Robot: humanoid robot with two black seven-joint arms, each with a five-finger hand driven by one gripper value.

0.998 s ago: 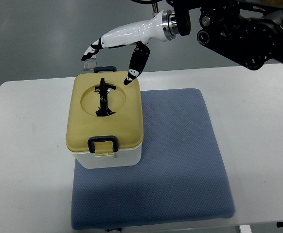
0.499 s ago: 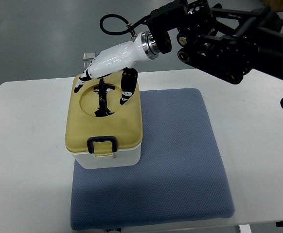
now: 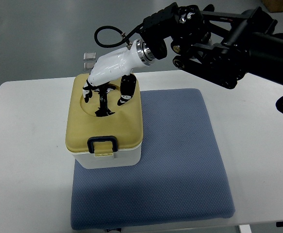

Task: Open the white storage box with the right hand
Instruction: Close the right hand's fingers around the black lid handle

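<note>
A white table (image 3: 29, 145) fills most of the view, its far edge running along the top and grey floor beyond. On it lies a blue mat (image 3: 180, 160), which reaches the near edge of the view; the right part of the mat is bare, and the table is bare on the left and right.

The storage box (image 3: 105, 127) stands on the mat's far-left corner, overhanging the mat's left edge a little. It has a white body and a yellow lid (image 3: 83, 131); its long axis runs from near to far, and a dark-rimmed latch (image 3: 102, 144) sits on the near side, facing the camera.

The black right arm (image 3: 229, 39) comes in from the upper right. The right hand (image 3: 106, 82) is over the round hollow in the lid, its fingers (image 3: 126, 94) curled down around the black handle (image 3: 102, 103); whether they grip it I cannot tell.
</note>
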